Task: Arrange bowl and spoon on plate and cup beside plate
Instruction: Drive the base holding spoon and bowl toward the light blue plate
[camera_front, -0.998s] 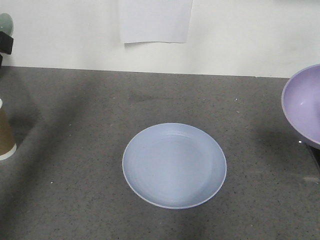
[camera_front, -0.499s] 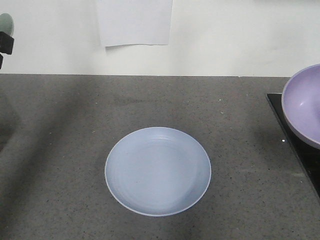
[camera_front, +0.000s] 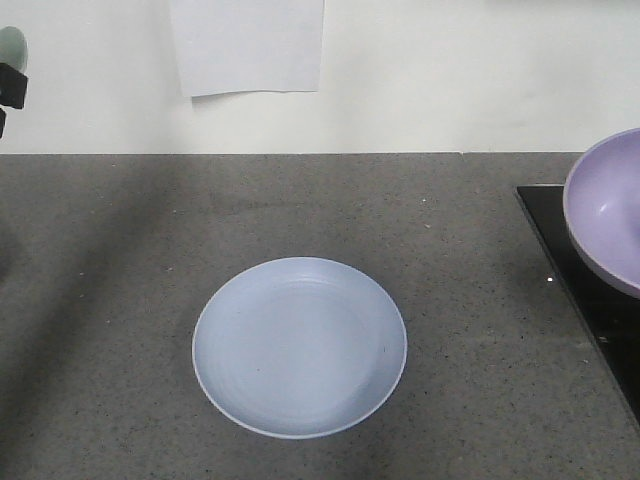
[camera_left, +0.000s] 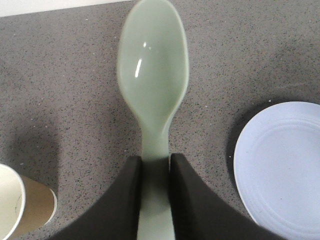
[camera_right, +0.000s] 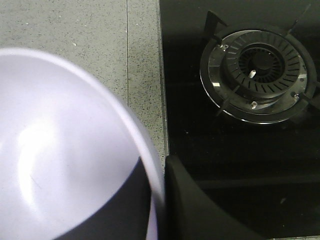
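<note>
The left tool (camera_left: 155, 167) is clamping the spoon (camera_left: 152, 75) by its flat handle; the right tool (camera_right: 159, 195) is pinching the bowl (camera_right: 60, 150) at its rim. Both pieces are looking light, stiff, glossy and probably slippery. They are hanging above the tabletop (camera_front: 480, 300) on either side of the plate (camera_front: 300, 345), with the cup (camera_left: 22, 205) standing near the spoon.

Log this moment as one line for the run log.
left gripper: shut on spoon | right gripper: shut on bowl | plate: empty on counter | cup: standing apart
</note>
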